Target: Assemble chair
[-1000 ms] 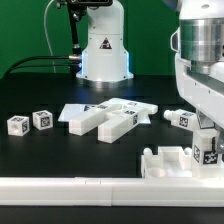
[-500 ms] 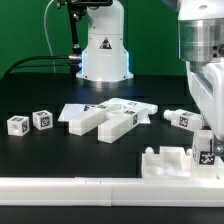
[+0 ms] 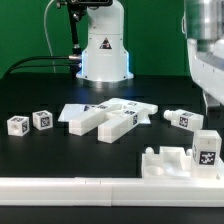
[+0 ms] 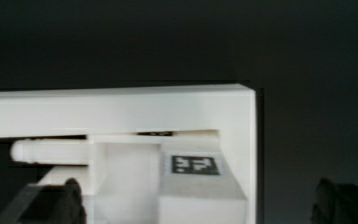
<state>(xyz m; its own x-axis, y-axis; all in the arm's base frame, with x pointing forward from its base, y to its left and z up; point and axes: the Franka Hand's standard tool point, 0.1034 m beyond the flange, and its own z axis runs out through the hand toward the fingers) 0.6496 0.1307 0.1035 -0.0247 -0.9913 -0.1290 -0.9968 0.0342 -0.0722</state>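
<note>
**Material and form.** The chair pieces are all of white hard plastic, matt and square-edged. Several bear square black-and-white tags. They lie on a black table point(image 3: 30, 150), most of them unjoined.

**Count, exterior view.**
- Two small tagged cubes lie near the exterior view's left: the first cube point(image 3: 17, 124) and, just beside it, the second cube point(image 3: 42, 119).
- Two long square bars lie at centre. The number of pieces there cannot be told.
- One short tagged post point(image 3: 180, 118) lies on its side to the exterior view's right of those bars.
- One blocky base point(image 3: 165, 160) sits at the front right, just behind the long low rail point(image 3: 90, 188).
- One tagged block point(image 3: 207, 150) stands upright at the base's right end.

**Gripper.** The robot arm point(image 3: 205, 50) hangs above the tagged block. In the wrist view the gripper point(image 4: 197, 205) has its two dark fingers point(image 4: 55, 200) wide apart, one on either side of that block. Neither finger touches it, and nothing is held. A round peg point(image 4: 43, 152) sticks out beside the block, and a smooth flat slab point(image 4: 123, 105) lies beyond it.
</note>
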